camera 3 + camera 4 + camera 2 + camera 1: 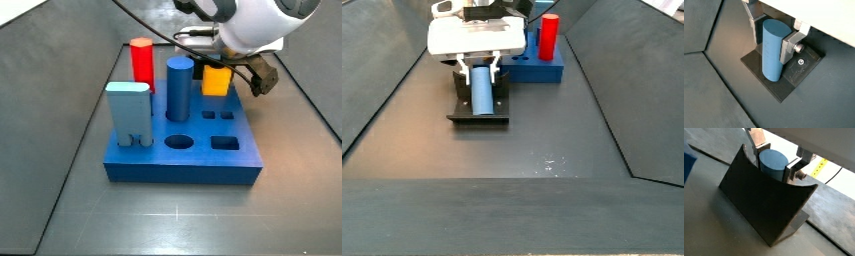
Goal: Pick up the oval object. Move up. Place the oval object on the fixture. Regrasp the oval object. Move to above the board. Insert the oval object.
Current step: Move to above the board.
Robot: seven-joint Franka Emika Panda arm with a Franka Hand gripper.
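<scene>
Dark grey flooring surrounds the fixture (pixel 478 108), where my gripper (pixel 774 37) is closing on the oval object (pixel 772 50) near its upper end. Its long axis leans back along the bracket, so the board (pixel 536 68) lies just behind me.

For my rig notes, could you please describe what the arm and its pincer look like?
The pincer has flat silver finger plates with dark pads and a round screw head on one side. A glossy white, rounded wrist housing sits above it, and black cables run along the arm.
</scene>
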